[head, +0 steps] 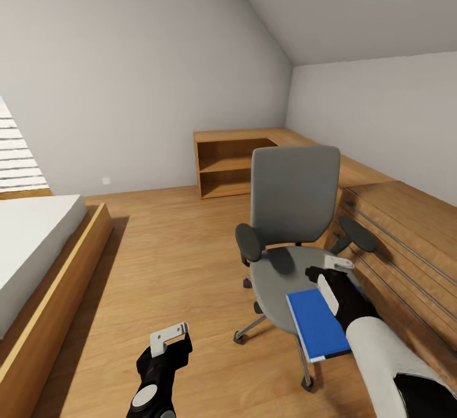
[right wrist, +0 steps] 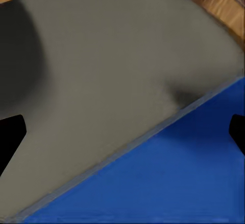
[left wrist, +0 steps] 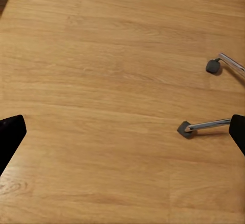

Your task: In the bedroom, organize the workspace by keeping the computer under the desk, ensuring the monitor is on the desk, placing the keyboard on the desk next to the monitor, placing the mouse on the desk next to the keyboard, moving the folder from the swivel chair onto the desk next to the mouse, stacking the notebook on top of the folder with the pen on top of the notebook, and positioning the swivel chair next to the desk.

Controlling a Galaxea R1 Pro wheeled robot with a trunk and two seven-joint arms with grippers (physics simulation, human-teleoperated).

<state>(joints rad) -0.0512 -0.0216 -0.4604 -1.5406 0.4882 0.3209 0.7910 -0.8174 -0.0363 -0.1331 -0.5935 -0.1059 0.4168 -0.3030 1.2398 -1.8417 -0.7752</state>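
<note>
Wooden floorboards (head: 171,240) run across the bedroom in the head view, with a low bed (head: 38,259) in a wood frame at the left and a low open shelf unit (head: 231,167) against the far wall. Along the right wall stands a light wooden drawer chest (head: 406,234). The swivel chair (head: 293,215) stands just beside that chest, its grey back upright and its black armrests out to both sides. On the seat lies the folder (head: 315,324), bright blue, its near end hanging out over the front edge of the seat. The right gripper (head: 331,278) hovers over the seat at the folder's far end; from here I cannot tell whether it touches the folder. The left gripper (head: 171,337) hangs low over bare floor, well apart from the chair.

From the left wrist view, the left gripper's two dark fingertips (left wrist: 10,134) sit at opposite edges of the picture, spread wide with nothing between them but floorboards. Two metal legs (left wrist: 206,125) of the chair base end in grey casters.

From the right wrist view, the right gripper's fingertips (right wrist: 11,134) also stand wide apart and grip nothing. Below them the folder's blue cover (right wrist: 173,178) and pale edge cross the grey seat (right wrist: 112,65) at a slant.
</note>
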